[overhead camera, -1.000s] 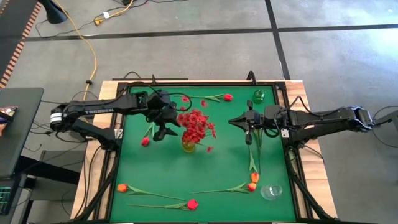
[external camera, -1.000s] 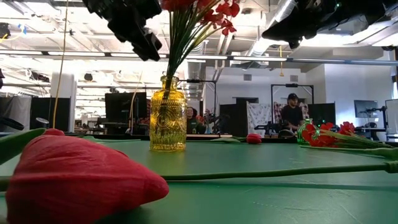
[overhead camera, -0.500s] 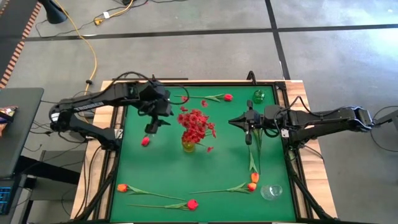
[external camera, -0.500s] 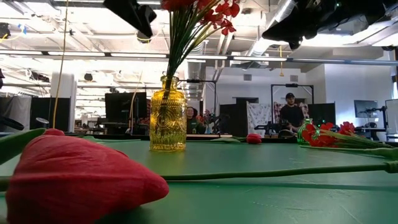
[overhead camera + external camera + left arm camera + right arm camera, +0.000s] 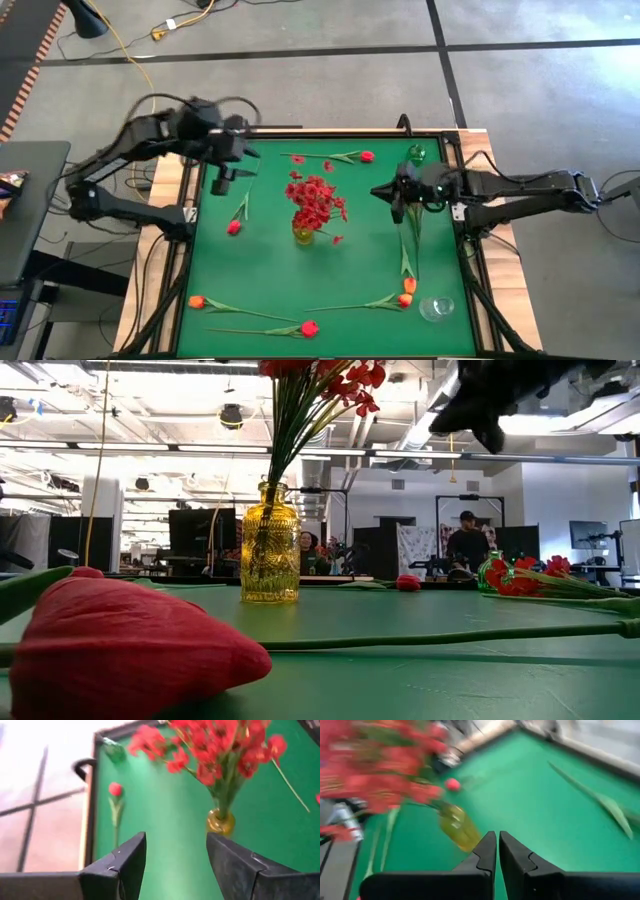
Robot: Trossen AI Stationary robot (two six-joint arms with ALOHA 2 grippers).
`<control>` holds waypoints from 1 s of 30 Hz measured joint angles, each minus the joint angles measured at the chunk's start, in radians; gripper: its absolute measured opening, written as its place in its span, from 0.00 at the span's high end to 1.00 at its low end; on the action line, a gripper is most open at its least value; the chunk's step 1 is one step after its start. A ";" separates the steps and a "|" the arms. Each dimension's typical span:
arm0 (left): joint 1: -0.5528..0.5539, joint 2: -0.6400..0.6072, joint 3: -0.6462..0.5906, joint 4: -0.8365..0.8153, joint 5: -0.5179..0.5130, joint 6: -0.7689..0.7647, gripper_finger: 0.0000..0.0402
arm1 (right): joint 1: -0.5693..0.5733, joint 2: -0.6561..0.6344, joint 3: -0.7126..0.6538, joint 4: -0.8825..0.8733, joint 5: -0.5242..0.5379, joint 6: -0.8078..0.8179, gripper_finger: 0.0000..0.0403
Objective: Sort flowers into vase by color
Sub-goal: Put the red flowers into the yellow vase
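Observation:
A yellow glass vase stands mid-table and holds bushy red sprigs; it also shows in the low view. Red tulips lie at the left, the far edge and the near edge. Orange tulips lie at the near left and near right. My left gripper is open and empty over the table's far left edge, away from the vase. My right gripper is shut and empty, raised to the right of the sprigs.
A small green vase stands at the far right corner and a clear glass vase at the near right. Long green stems lie along the right side. A black frame edges the green mat.
My left gripper has drawn back from beside the red sprigs, rising and going toward the table's far left edge, and has left the low view. The vase and sprigs stand as before. My right gripper has shifted slightly in place.

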 joint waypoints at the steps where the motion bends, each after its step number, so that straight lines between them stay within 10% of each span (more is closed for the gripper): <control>1: 0.016 -0.018 0.000 0.014 0.022 -0.002 0.51 | -0.015 0.017 0.034 -0.080 0.006 0.062 0.88; 10: 0.057 -0.124 -0.109 0.170 0.163 0.023 0.51 | -0.082 0.191 0.160 -0.662 -0.126 0.596 0.87; 30: 0.057 -0.107 -0.204 0.443 0.180 -0.187 0.51 | 0.062 0.261 -0.044 -0.769 -0.141 0.869 0.38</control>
